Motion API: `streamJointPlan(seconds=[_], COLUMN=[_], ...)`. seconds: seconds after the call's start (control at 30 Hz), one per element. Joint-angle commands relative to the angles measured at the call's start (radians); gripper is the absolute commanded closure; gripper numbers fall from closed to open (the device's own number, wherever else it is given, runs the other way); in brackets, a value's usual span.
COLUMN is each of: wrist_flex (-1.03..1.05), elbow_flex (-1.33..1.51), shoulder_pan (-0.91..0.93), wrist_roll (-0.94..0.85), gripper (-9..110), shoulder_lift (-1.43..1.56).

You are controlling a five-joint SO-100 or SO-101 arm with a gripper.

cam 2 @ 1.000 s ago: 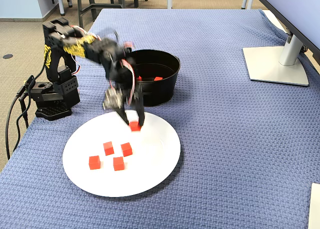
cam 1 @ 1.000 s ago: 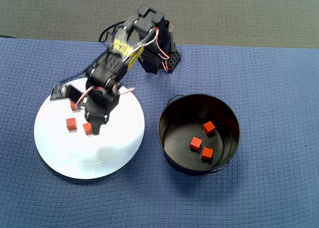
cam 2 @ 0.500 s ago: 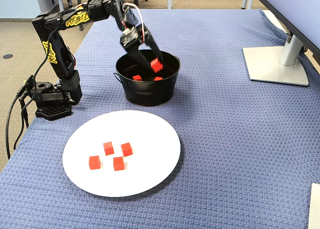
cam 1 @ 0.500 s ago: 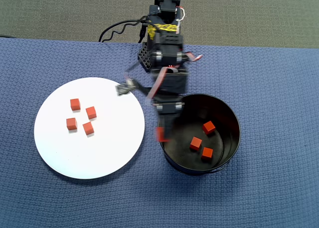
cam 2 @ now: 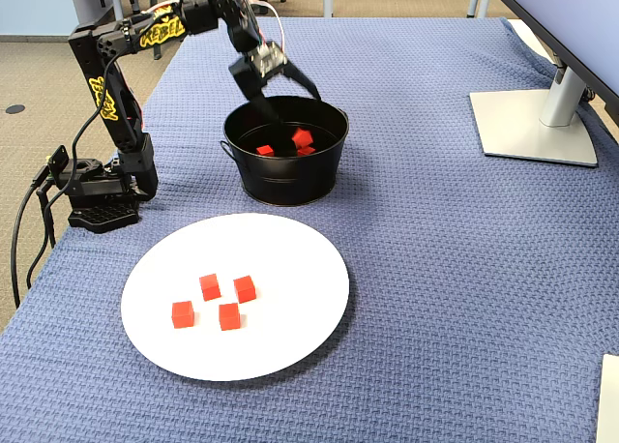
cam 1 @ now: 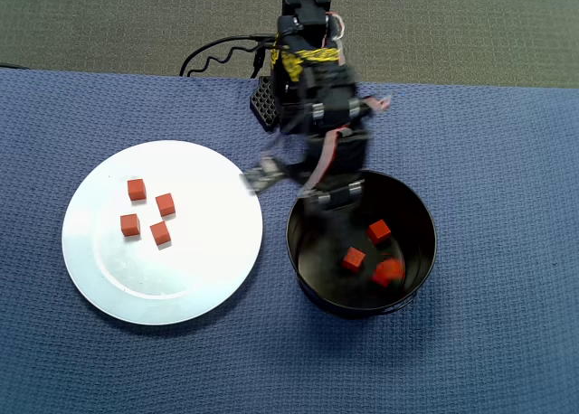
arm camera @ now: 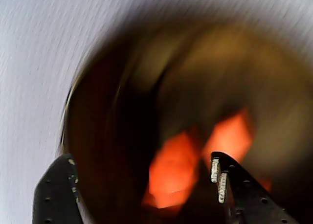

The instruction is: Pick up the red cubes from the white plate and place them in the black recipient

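Note:
Several red cubes (cam 1: 165, 203) lie in a cluster on the left half of the white plate (cam 1: 199, 269), seen too in the fixed view (cam 2: 234, 288) on the plate (cam 2: 290, 337). The black recipient (cam 1: 427, 217) holds more red cubes (cam 1: 354, 258); one (cam 1: 387, 271) is a blur. My gripper (cam 2: 286, 99) hangs open over the recipient (cam 2: 285, 182), nothing between its fingers, and a tilted cube (cam 2: 303, 136) shows below it. The wrist view is blurred: my open gripper (arm camera: 139, 159) looks down into the recipient (arm camera: 112, 97) at orange cubes (arm camera: 171, 170).
The arm's base (cam 2: 97, 191) stands at the left table edge with cables trailing off. A monitor stand (cam 2: 532, 124) sits far right. Blue cloth (cam 2: 455, 298) covers the table. In the overhead view the carpet (cam 1: 452, 25) begins beyond the cloth's far edge.
The arm carried a red cube from the plate over to the recipient. The gripper has opened there and the cube has dropped out of it into the recipient.

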Motion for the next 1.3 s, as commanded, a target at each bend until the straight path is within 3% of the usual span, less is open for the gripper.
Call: streamJointPlan(seconds=[0.0, 0.17, 0.53, 0.87, 1.0, 1.27], wrist_flex=[0.018, 0.002, -0.092, -0.219, -0.385, -0.368], elbow_flex=[-0.077, -0.092, -0.080, -0.048, 0.064, 0.081], shoulder_pan=[0.253, 0.505, 0.799, 0.816, 0.769, 0.735], wrist_roll=[-0.189, -0.379, -0.701, -0.873, -0.900, -0.904], gripper=[74, 76, 76, 78, 78, 79], shoulder_lift=[-0.032, -0.158, -0.295, -0.403, -0.396, -0.396])
